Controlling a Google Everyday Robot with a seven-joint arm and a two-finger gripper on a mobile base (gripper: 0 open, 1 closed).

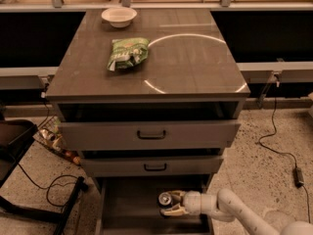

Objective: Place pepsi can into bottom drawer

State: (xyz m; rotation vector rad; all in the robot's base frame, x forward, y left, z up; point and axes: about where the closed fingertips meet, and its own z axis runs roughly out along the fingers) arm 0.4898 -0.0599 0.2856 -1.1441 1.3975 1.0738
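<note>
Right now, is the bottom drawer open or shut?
Open: bottom drawer pulled out, floor showing; the gripper holds the pepsi can over it.

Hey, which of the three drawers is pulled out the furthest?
The bottom drawer, at floor level, where the gripper holds the pepsi can. The two handled drawers above it sit barely out.

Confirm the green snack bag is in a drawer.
No, the green bag lies on the cabinet top; the gripper holds the blue pepsi can at the bottom drawer.
</note>
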